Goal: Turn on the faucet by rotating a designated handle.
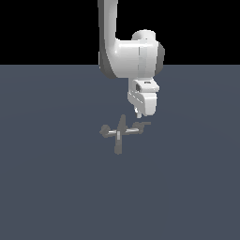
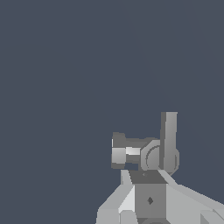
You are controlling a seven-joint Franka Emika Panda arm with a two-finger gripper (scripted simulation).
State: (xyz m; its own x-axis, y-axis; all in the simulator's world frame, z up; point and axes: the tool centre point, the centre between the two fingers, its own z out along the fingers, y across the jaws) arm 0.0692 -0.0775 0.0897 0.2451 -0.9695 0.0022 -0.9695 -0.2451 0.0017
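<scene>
Nearest the wrist camera, the white gripper (image 2: pixel 151 205) hangs just above the thin grey T-shaped handle (image 1: pixel 141 125) of the small dull-grey cross-shaped faucet (image 1: pixel 119 132); I cannot tell whether its fingers are parted. Approach seems underway; next it must lower and push sideways.

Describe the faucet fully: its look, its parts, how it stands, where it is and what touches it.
The faucet is a small dull-grey, metal-looking cross-shaped fixture with pale highlights, standing on the dark blue-grey floor. A longer central bar runs through its hub. One thin side arm points to the exterior view's left and ends in a rounded knob; the other points right and ends in a short flat crossbar, the handle. The gripper hangs just above that handle; whether it touches cannot be told. Nothing else is near it.
</scene>
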